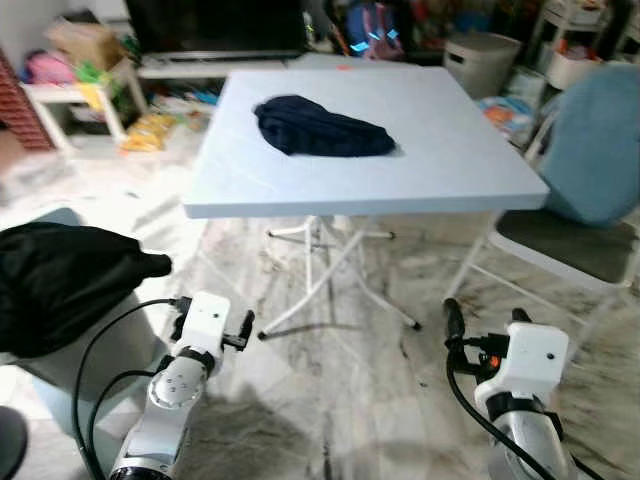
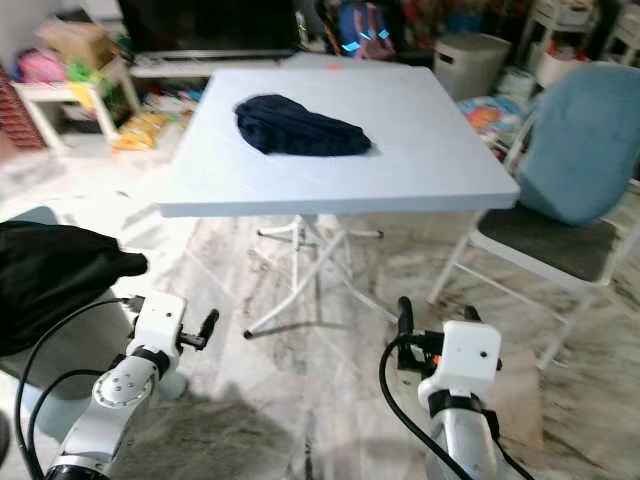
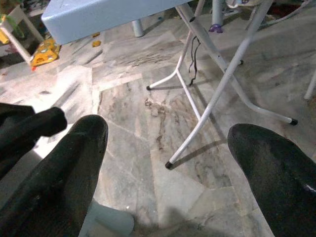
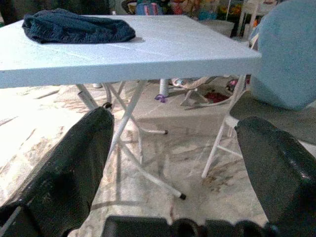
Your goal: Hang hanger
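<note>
Left eye view | no hanger is being made out | dark navy crumpled garment (image 1: 322, 127) is lying on pale blue folding table (image 1: 440, 170), ahead | left gripper (image 1: 213, 330), right gripper (image 1: 485, 330) are being held low, jaws apart, empty.

Matt plastic table (image 1: 440, 150) (thin metal legs), dark cloth garment (image 1: 320, 128), glossy floor (image 1: 350, 380).
</note>
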Controlling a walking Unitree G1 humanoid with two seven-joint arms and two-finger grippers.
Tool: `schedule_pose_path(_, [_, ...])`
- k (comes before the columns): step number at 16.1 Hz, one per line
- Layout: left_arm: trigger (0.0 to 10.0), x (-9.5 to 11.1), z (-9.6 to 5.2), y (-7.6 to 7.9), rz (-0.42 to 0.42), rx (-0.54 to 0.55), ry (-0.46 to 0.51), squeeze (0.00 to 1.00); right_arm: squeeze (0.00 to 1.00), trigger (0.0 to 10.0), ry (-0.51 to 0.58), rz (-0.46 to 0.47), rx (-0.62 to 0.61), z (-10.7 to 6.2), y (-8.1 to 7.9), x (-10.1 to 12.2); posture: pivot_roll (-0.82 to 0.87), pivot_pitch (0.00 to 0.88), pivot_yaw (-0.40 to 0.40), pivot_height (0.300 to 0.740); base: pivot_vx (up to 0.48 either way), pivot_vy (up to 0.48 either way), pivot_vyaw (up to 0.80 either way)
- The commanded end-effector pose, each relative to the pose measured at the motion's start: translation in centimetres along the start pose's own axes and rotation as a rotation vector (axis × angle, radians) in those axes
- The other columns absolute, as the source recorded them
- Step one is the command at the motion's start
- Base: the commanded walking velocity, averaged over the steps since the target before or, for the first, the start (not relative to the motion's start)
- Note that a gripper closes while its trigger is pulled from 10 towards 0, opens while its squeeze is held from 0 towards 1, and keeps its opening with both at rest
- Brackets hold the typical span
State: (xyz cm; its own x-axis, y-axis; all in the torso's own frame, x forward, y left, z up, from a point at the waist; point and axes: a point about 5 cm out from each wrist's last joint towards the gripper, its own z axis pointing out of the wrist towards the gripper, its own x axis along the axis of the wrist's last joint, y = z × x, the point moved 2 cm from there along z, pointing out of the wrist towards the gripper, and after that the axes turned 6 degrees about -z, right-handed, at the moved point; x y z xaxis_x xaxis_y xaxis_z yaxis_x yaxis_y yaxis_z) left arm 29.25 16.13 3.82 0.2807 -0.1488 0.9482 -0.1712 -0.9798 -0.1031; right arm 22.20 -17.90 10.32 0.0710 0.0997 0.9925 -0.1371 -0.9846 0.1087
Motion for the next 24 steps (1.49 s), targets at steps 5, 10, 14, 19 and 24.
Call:
schedule_pose_path(5, [10.0,0.50,0.52,0.93,0.003,-0.030,0.010,0.00,0.00,10.0,-0.012,-0.006,-0.029,-0.05,0.85,-0.23,0.04,0.000,-0.017,0.740,0.000,0.322,0.00])
schedule_pose_path(10, [10.0,0.36,0.52,0.99,-0.001,-0.030,0.004,0.00,0.00,10.0,-0.012,-0.006,-0.025,-0.02,0.85,-0.21,0.04,0.000,-0.018,0.740,0.000,0.336,0.00])
schedule_pose_path(14, [10.0,0.29,0.56,1.10,-0.003,-0.035,0.004,0.00,0.00,10.0,-0.012,-0.007,-0.028,0.03,0.92,-0.19,0.04,0.000,-0.018,0.740,0.000,0.331,0.00])
schedule_pose_path(19, [10.0,0.21,0.53,1.24,-0.007,-0.037,0.004,0.00,0.00,10.0,-0.007,-0.006,-0.026,-0.12,0.98,-0.08,0.04,0.000,-0.018,0.740,0.000,0.336,0.00])
schedule_pose_path(24, [10.0,0.11,0.53,1.20,-0.011,-0.033,0.000,0.00,0.00,10.0,0.006,-0.009,-0.021,0.13,0.95,0.25,0.04,0.000,-0.019,0.740,0.000,0.366,0.00])
